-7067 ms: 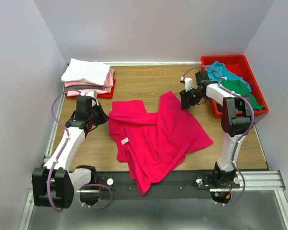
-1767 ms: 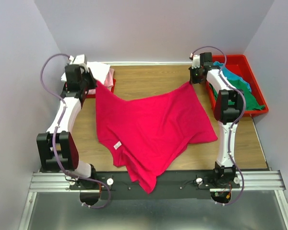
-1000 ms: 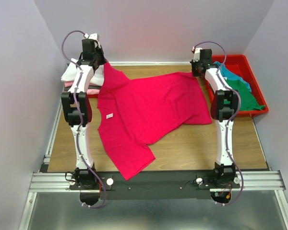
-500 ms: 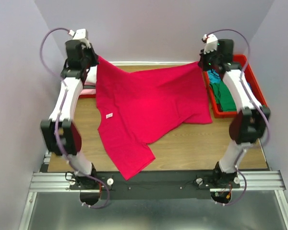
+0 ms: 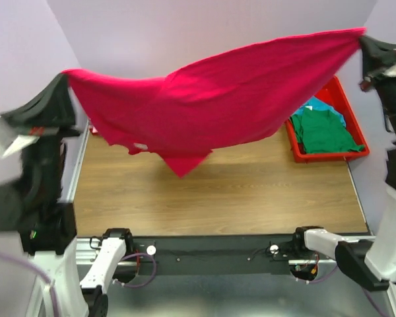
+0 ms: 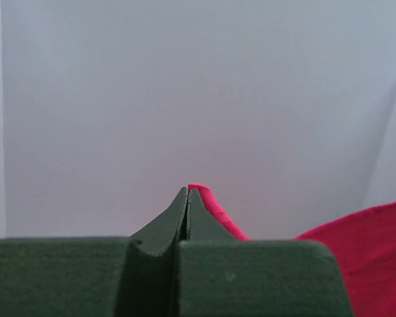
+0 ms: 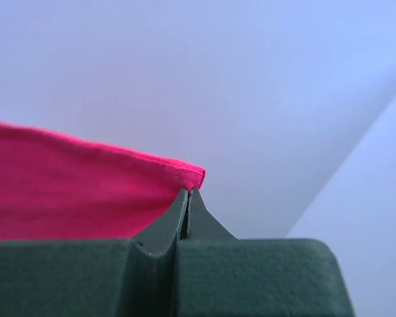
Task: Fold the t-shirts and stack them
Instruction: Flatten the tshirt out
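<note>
Pale lilac walls enclose a brown wood-grain tabletop (image 5: pixel 211 195). High at the left, the left gripper (image 5: pixel 65 79) is pinched tight on one corner of a bright crimson-pink cloth t-shirt (image 5: pixel 211 105). The shirt hangs stretched in the air, clear of the table, across to the right gripper (image 5: pixel 363 41), clamped on the opposite corner. Below right, a rigid red plastic tray (image 5: pixel 323 157) holds a green t-shirt (image 5: pixel 327 129) and a teal t-shirt (image 5: pixel 317 104).

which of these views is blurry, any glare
Top external: the left gripper and right gripper sit close to the lens and look smeared, while the crimson t-shirt between them is fairly sharp. Left wrist: the fingers are dark and slightly soft. Right wrist: much the same, with even light and no glare.
</note>
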`<state>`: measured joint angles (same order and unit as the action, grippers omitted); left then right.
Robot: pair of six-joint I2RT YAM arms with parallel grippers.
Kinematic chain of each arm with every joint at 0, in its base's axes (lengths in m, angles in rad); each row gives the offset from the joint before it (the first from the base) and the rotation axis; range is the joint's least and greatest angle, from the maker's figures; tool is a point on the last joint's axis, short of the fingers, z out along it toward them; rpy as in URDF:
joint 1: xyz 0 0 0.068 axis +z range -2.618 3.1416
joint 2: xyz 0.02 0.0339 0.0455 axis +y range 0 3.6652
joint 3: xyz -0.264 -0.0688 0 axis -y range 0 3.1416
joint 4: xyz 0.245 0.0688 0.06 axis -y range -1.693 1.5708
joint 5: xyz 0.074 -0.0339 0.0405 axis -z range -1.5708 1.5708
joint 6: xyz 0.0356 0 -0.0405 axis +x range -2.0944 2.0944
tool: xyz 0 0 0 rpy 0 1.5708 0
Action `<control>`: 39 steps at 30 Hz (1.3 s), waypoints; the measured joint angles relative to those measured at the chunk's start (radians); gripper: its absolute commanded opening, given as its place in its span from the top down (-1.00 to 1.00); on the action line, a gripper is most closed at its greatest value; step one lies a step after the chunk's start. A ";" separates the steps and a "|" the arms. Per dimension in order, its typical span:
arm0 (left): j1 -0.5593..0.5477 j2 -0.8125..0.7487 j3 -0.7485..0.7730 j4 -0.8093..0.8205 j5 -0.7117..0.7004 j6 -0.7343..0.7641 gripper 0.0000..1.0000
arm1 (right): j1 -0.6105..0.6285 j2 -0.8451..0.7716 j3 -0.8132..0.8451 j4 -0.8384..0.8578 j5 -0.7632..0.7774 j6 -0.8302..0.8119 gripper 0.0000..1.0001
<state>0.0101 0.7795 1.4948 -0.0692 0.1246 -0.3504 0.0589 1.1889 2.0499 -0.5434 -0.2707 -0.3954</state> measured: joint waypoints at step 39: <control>-0.005 0.778 -0.492 0.369 -0.042 0.053 1.00 | 0.000 0.607 -0.817 0.505 -0.169 0.103 0.99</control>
<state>0.0051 1.5574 1.0031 0.3000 0.0826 -0.2970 0.0589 1.7962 1.2327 -0.0387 -0.4400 -0.2928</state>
